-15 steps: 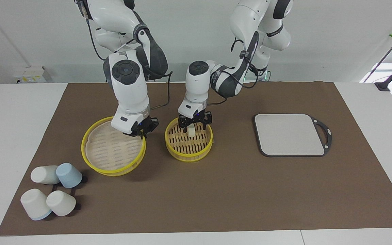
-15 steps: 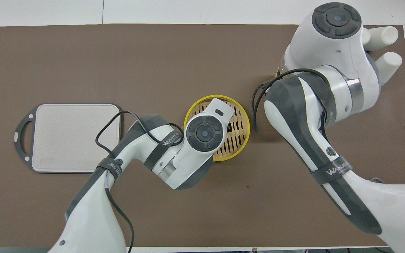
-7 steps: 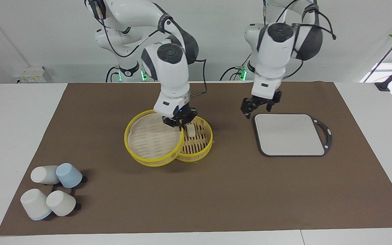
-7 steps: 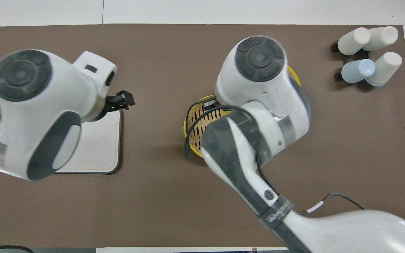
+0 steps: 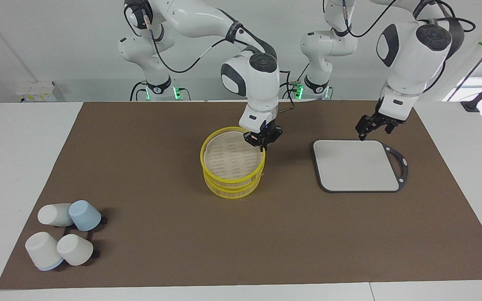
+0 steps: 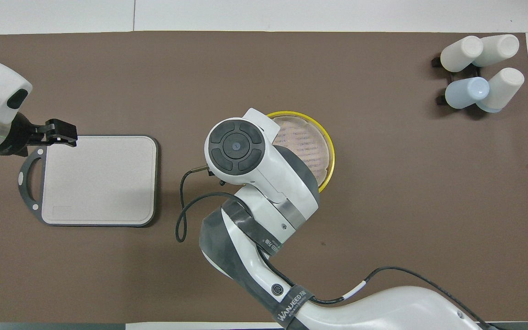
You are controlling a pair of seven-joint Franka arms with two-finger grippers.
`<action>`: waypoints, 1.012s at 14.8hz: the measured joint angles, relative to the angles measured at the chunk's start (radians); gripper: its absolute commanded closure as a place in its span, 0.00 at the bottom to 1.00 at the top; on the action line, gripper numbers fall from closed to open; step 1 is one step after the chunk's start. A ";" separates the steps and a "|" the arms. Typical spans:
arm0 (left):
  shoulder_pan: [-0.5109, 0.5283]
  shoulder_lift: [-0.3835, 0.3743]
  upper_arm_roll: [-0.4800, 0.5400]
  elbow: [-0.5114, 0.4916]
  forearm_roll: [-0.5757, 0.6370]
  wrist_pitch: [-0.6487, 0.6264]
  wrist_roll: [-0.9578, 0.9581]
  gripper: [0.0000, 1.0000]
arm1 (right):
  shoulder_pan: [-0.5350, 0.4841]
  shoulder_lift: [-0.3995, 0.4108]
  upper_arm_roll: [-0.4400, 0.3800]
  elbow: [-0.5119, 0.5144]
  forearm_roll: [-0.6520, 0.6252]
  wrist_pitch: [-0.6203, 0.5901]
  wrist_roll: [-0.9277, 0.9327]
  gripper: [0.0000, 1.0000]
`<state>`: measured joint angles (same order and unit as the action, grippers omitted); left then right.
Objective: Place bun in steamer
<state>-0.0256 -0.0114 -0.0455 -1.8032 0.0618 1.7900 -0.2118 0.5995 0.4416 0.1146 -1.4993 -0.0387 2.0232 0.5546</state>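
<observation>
Steamer (image 5: 232,184), mid-table on the brown mat (image 5: 182,251): lid (image 5: 232,154) set on top, so the bun is hidden, presumably shut inside. Right gripper (image 5: 262,141): fingertips pinched tight on the lid's rim at the edge facing the board, seemingly to seat it squarely. Left gripper (image 5: 374,126): spread wide, holding nothing, moving away over the board (image 5: 356,165) toward the left arm's end, clear of the work. Cups (image 5: 63,236): four, toward the right arm's end.
</observation>
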 measured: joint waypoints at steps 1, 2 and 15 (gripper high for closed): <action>0.019 -0.001 0.000 0.000 -0.005 -0.001 0.032 0.00 | -0.004 0.000 -0.001 -0.006 0.000 0.000 0.000 1.00; 0.032 -0.004 0.001 0.000 -0.007 -0.002 0.059 0.00 | -0.006 0.000 -0.002 -0.011 0.000 0.000 0.000 1.00; 0.029 -0.090 0.060 0.020 -0.091 -0.122 0.178 0.00 | 0.016 -0.021 0.000 -0.111 -0.006 0.123 0.000 1.00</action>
<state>0.0038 -0.1016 0.0143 -1.7834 -0.0288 1.6682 -0.0341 0.6157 0.4202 0.1142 -1.6105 -0.0444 2.1461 0.5547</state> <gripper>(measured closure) 0.000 0.907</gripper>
